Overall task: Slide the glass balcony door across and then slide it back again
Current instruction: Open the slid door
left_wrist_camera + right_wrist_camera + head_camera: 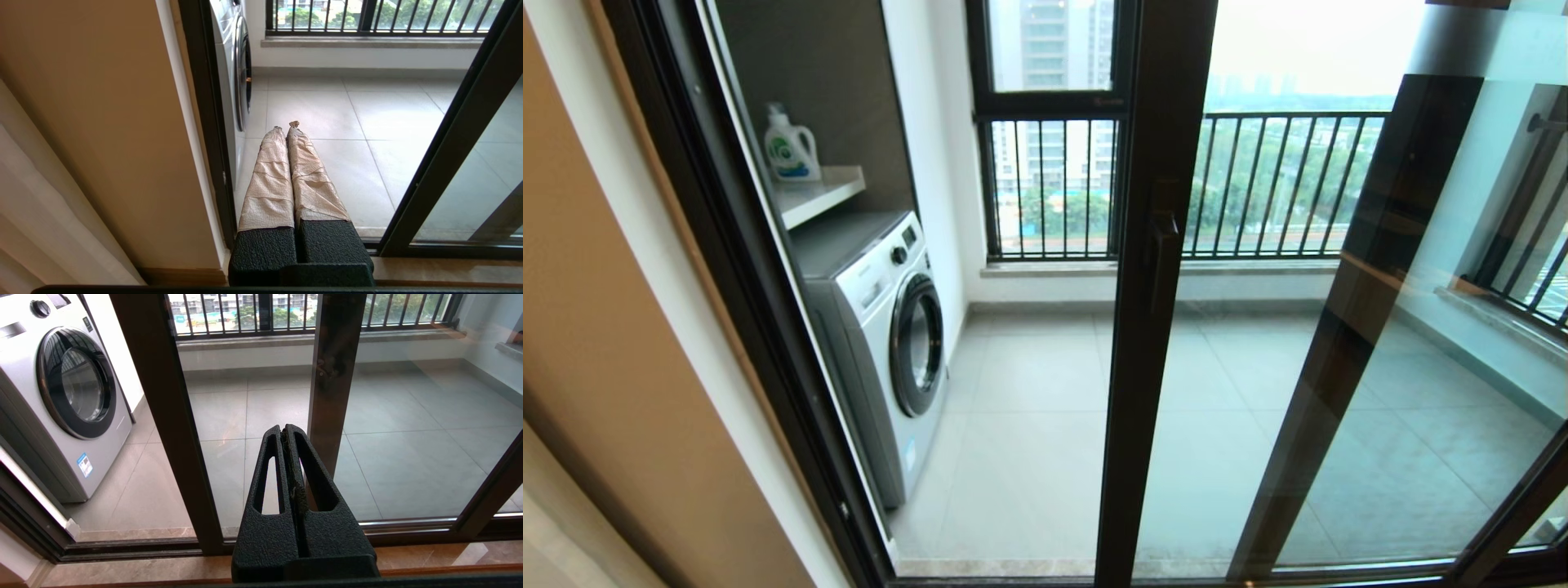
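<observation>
Two grippers low (both closed), tiled balcony floor (1029, 457)

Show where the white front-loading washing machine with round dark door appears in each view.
Head view: washing machine, under the shelf, left of centre.
Left wrist view: only its front edge, behind the dark frame.
Right wrist view: its front, beside the door upright.
Shared landmark: black railing bars.

White washing machine (882, 343) under a shelf (817, 192) holding a detergent bottle (789, 147), beside the railing (1290, 184)
</observation>
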Robot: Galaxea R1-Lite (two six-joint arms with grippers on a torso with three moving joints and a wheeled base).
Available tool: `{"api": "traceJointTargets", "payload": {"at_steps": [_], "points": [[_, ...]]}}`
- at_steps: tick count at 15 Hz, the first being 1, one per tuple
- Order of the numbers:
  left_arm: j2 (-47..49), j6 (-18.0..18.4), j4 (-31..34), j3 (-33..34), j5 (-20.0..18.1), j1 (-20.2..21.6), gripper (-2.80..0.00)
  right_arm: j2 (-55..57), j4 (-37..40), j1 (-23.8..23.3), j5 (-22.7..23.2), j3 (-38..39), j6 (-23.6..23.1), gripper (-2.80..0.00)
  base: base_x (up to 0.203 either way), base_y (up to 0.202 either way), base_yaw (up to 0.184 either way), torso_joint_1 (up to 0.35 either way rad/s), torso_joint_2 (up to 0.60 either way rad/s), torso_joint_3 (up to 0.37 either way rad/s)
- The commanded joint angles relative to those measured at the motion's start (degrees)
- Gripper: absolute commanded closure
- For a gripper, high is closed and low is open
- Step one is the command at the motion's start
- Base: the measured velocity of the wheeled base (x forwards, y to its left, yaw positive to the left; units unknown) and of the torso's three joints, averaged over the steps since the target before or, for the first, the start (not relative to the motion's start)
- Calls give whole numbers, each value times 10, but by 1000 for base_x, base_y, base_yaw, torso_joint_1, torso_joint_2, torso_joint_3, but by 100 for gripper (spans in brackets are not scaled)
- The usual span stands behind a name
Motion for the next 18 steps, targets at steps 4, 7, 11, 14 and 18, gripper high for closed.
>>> {"api": "traceJointTargets", "payload": {"at_steps": [4,7,11,14,18], "points": [[2,-4,-1,0,0,0,0,1,-5,0,0,4,-3,0,0,0,0,0,0,0],[2,-4,-1,0,0,0,0,0,-5,0,-2,4,-3,0,0,0,0,0,0,0],[2,-4,-1,0,0,0,0,0,-6,1,15,3,-52,0,0,0,0,0,0,0],[2,-4,-1,0,0,0,0,21,-16,1,50,-27,-79,0,0,0,0,0,0,0],[2,-4,-1,0,0,0,0,222,-24,0,81,-204,-23,0,0,0,0,0,0,0]]}}
